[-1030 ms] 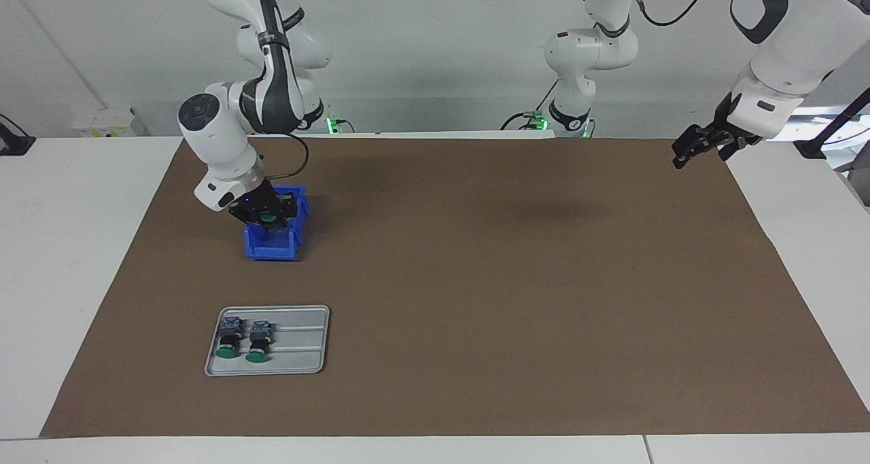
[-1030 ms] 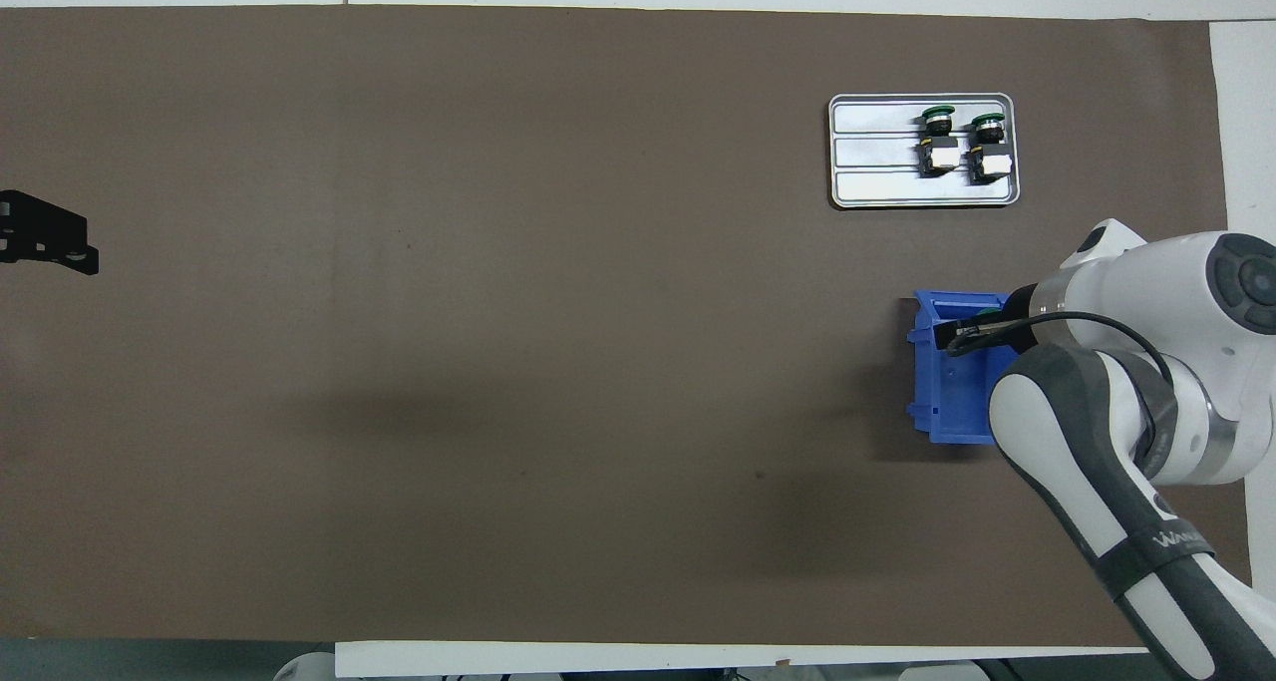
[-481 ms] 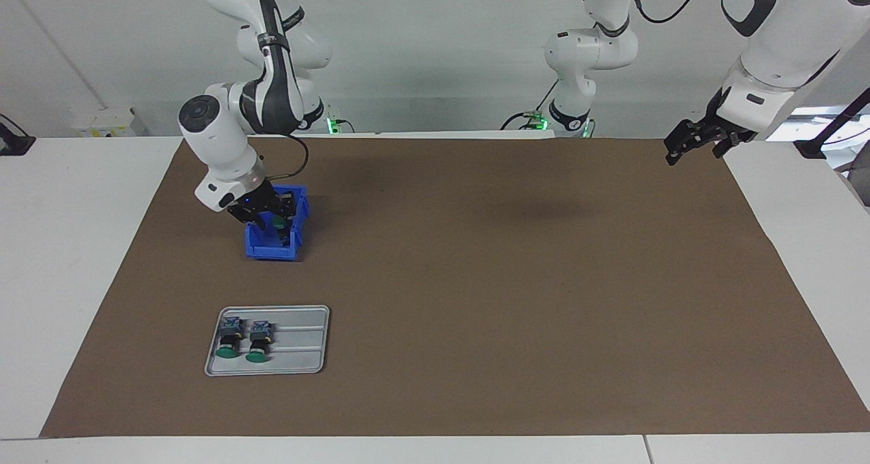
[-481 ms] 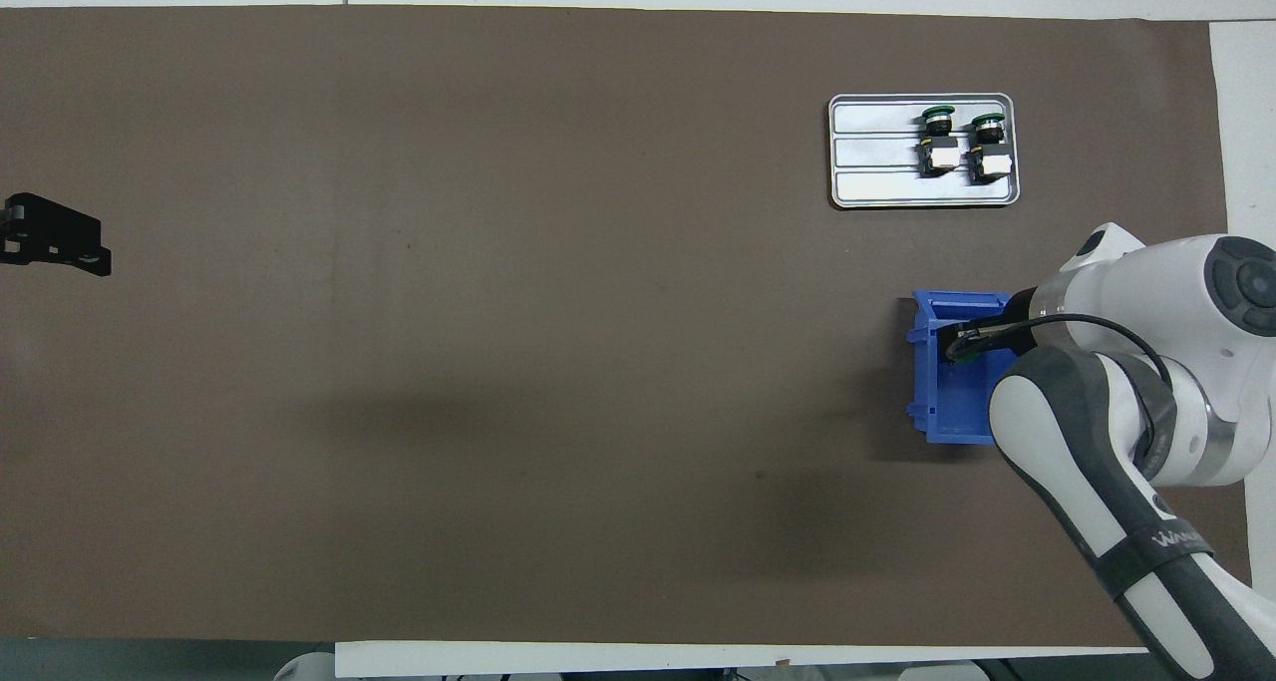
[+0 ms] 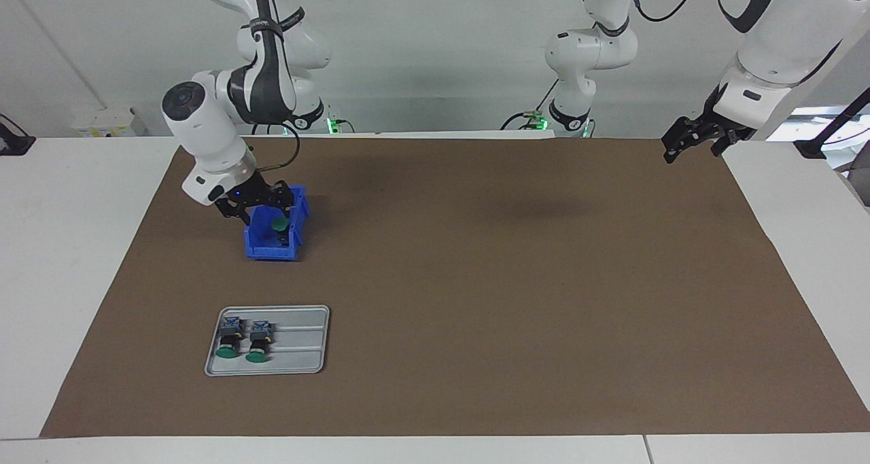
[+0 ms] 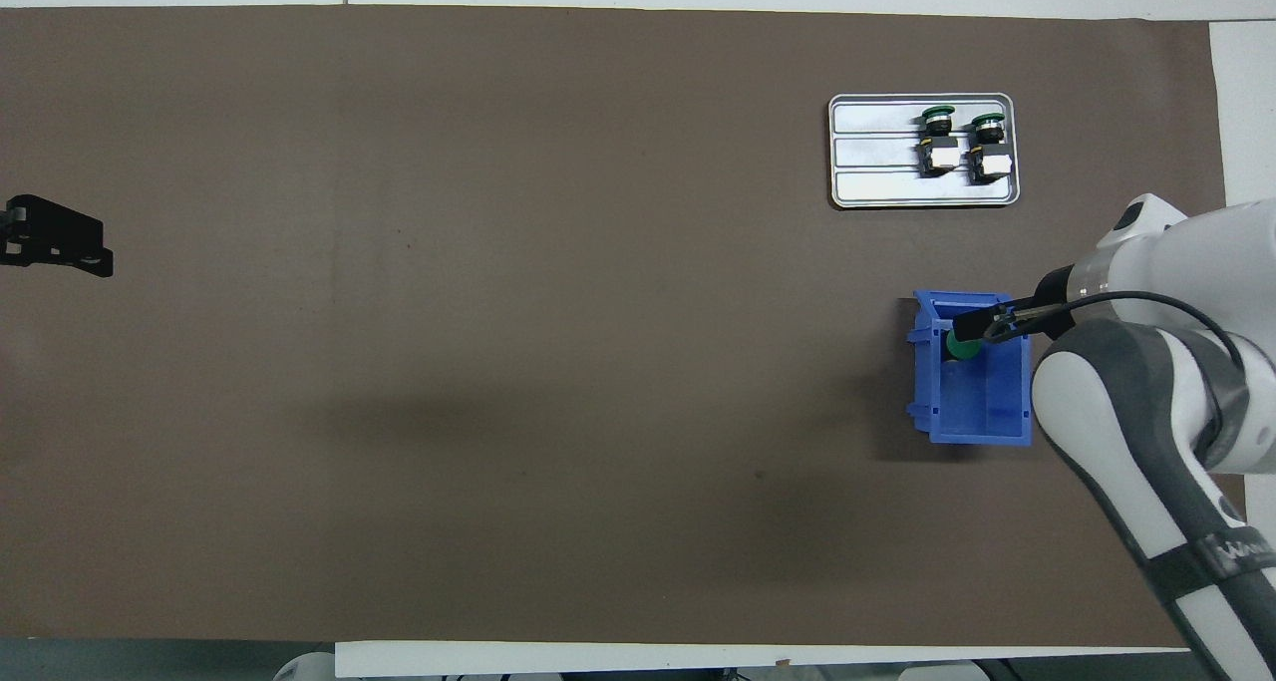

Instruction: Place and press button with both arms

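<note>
One button (image 5: 277, 225) (image 6: 962, 346) rests inside the blue bin (image 5: 268, 252) (image 6: 972, 432), its green cap showing near the bin's end farther from the robots. My right gripper (image 5: 257, 204) (image 6: 987, 324) hovers just over that bin, open, with nothing between its fingers. Two more buttons (image 5: 228, 336) (image 5: 259, 342) lie side by side on the silver tray (image 5: 299, 342) (image 6: 877, 153), green caps pointing away from the robots. My left gripper (image 5: 680, 148) (image 6: 60, 247) waits in the air over the mat's edge at the left arm's end, open and empty.
A brown mat (image 5: 476, 280) covers most of the white table. The tray lies farther from the robots than the bin, both at the right arm's end.
My right gripper has opened and risen out of the bin, leaving the button it held inside. The left gripper drifted slightly.
</note>
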